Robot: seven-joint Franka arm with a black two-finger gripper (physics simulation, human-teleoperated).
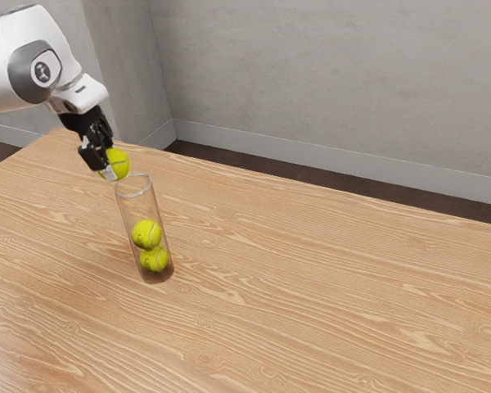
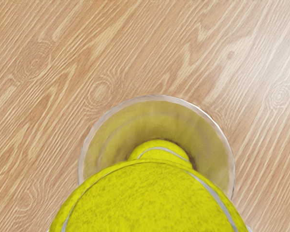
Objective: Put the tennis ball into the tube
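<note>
Ball Held by the Tube's Mouth, Not Yet Inside

The gripper has the tennis ball pinched between its two fingers, up beside the rim of the clear tube. The tube stands upright on the wooden table, with two other balls stacked in its lower part and room above them. In the wrist view the held ball overlaps part of the round opening.

The ball is in hand and close to its goal, so I judge the job more than half done. What remains is likely a small shift to centre it over the opening, then the release. Let go off-centre, it could catch the rim and roll away or tip the tube.
</note>
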